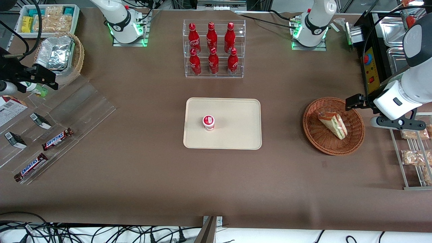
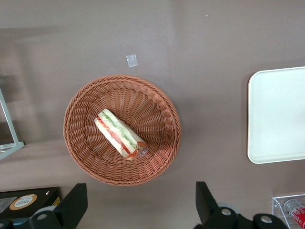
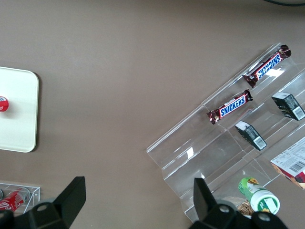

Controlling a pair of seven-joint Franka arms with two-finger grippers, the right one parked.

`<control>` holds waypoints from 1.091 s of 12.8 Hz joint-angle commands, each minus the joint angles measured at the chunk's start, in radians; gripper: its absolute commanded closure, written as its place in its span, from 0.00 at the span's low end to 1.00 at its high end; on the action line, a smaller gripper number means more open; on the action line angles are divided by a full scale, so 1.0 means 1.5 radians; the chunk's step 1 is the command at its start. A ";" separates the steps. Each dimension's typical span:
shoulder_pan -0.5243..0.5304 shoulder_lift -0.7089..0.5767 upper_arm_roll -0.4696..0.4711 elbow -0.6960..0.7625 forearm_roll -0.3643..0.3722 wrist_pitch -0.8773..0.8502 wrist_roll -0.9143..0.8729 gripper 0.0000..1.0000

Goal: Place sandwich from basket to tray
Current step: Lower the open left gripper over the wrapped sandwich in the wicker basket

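The sandwich (image 1: pixel 332 124) (image 2: pixel 120 134), a clear-wrapped wedge with green and red filling, lies on its side in the round reddish-brown basket (image 1: pixel 315 135) (image 2: pixel 157 162). The cream tray (image 1: pixel 236 135) (image 2: pixel 281 119) lies mid-table, toward the parked arm's end from the basket, with a small red-and-white cup (image 1: pixel 208 122) standing on it. My left gripper (image 1: pixel 354 102) (image 2: pixel 140 207) hangs high above the basket's rim at the working arm's end. It is open wide and holds nothing. Its black fingers (image 2: pixel 74 204) show over bare table just outside the rim.
A clear rack of red bottles (image 1: pixel 213 49) stands farther from the front camera than the tray. A metal rack with bagged snacks (image 1: pixel 415 157) and a black control box (image 1: pixel 373 64) sit close to the basket at the working arm's end. A small tape scrap (image 2: pixel 132 59) lies near the basket.
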 commanded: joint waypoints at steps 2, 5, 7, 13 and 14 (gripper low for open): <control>-0.007 0.007 0.001 0.021 -0.008 -0.022 0.013 0.00; -0.004 0.007 0.002 0.019 0.008 -0.023 0.008 0.00; 0.004 0.012 0.002 0.004 0.019 -0.036 -0.011 0.00; 0.008 0.029 0.002 -0.093 0.067 0.074 -0.285 0.00; 0.008 0.027 0.003 -0.123 0.067 0.109 -0.330 0.00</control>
